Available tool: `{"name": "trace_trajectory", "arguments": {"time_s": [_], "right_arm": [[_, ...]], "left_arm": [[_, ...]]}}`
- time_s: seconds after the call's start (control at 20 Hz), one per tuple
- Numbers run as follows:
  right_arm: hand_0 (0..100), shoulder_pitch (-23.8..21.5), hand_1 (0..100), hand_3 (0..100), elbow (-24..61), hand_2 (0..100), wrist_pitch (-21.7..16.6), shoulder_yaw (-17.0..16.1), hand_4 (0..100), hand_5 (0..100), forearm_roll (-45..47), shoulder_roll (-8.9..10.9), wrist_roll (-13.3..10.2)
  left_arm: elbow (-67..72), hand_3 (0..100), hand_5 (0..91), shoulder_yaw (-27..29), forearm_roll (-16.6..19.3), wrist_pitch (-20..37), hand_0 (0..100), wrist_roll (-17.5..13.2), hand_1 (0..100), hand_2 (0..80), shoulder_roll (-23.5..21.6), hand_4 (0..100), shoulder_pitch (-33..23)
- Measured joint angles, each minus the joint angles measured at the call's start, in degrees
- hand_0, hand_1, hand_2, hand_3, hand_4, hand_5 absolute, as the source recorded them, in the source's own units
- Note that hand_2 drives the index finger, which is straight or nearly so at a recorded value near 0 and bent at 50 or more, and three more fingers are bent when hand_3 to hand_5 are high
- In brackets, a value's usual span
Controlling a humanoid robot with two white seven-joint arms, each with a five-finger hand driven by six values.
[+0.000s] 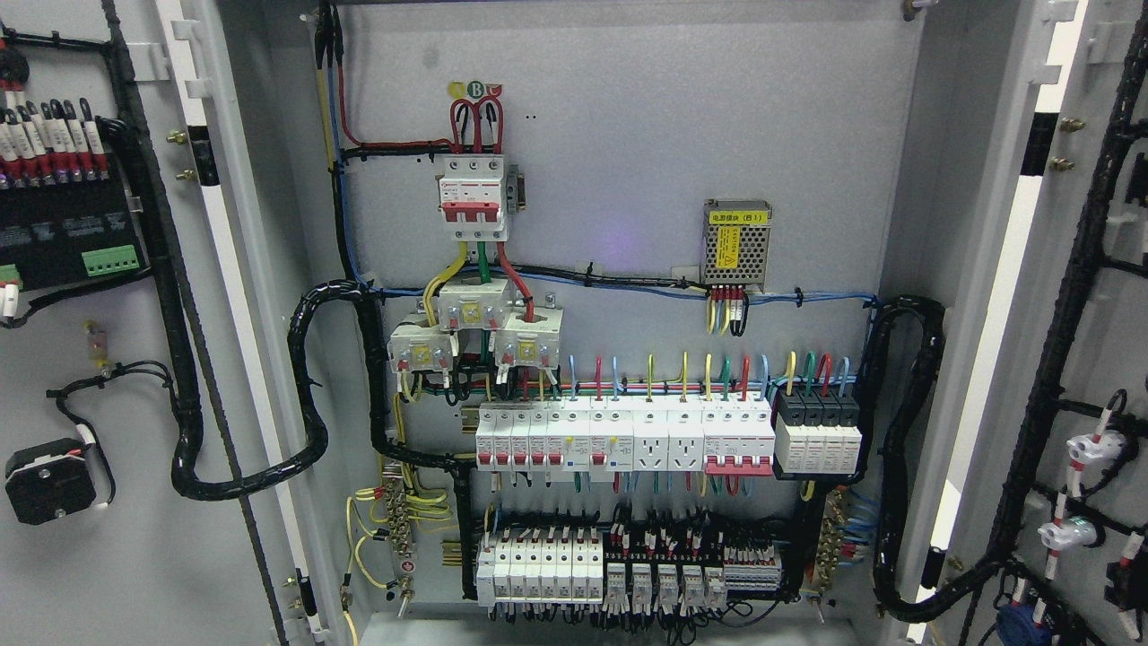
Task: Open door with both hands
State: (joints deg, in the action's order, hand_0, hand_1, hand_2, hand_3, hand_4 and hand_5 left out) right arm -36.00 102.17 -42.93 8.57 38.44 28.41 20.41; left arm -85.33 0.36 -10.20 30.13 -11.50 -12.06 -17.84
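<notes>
Apparently both doors [134, 359] swung wide — cabinet [628, 135] exposed

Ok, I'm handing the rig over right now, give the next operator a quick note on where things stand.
Hands: neither robot hand is in the head view, so their state is unknown.
Doors: left door and right door both stand swung wide, their wired inner faces showing.
Cabinet: the back panel with the breaker row is fully exposed.
Done: opening looks complete.
Left: probably nothing on the doors; check where both arms are before any move.
</notes>
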Motion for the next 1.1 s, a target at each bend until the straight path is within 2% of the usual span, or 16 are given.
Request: {"name": "trace_trajectory", "arguments": {"time_s": [0.15, 0.3, 0.75, 0.95, 1.1], "right_arm": [[38, -2.2, 0, 0, -2.8, 0, -0.2, 2.8, 0, 0, -0.8, -0.12, -0.1], [38, -4.9, 0, 0, -5.3, 0, -0.3, 5.1, 0, 0, -1.3, -0.22, -0.1], [38, -14.2, 0, 0, -12.8, 0, -1.6, 8.7, 0, 0, -1.8, -0.37, -0.3], [38, -15.8, 0, 0, -18.4, 0, -1.7, 9.7, 0, 0, -1.9, -0.67, -0.2], [38, -15.4, 0, 0, -23.8, 0, -1.5, 10.4, 0, 0, -2.7, -1.43, -0.1]], "left_arm": [[3.5, 0, 0.0, -1.0, 0.7, -3.6, 0, 0.0, 0, 0.0, 2.1, 0, -1.3], [7.0, 0, 0.0, -1.9, 1.3, -4.9, 0, 0.0, 0, 0.0, 3.8, 0, -3.2], [18.7, 0, 0.0, -3.7, 2.4, -5.8, 0, 0.1, 0, 0.0, 6.4, 0, -6.8], [24.8, 0, 0.0, -4.4, 2.6, -5.8, 0, -0.2, 0, 0.0, 7.1, 0, -7.0], [30.5, 0, 0.0, -4.9, 2.7, -5.9, 0, -0.6, 0, 0.0, 8.1, 0, -6.0]]}}
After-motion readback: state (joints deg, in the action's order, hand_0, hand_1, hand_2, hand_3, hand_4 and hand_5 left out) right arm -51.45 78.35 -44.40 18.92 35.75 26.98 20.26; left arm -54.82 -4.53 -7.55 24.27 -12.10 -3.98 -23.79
